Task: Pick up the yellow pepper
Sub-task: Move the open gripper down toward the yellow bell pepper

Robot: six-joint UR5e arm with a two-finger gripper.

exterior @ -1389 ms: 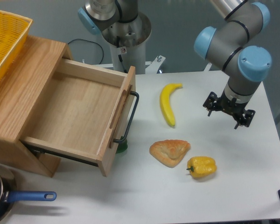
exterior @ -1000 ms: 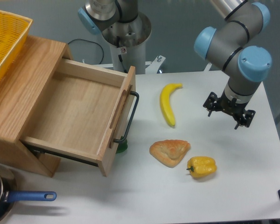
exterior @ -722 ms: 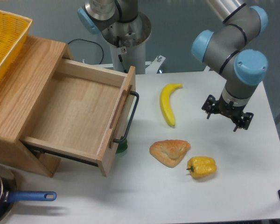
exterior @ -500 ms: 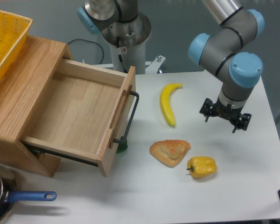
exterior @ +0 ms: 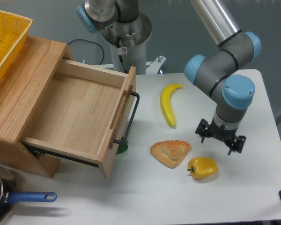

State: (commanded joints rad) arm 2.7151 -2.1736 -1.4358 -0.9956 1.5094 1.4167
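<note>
End effector (exterior: 219, 142) moved nearer yellow pepper (exterior: 203, 168), jaws spread.

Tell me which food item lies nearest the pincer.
The pepper, just below the pincer. The pastry lies farther left, the banana farther up-left.

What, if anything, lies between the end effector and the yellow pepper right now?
Nothing visible. The end effector hangs open just above and behind the pepper, with only bare table between them. The pastry lies to the pepper's left, outside that gap.
</note>
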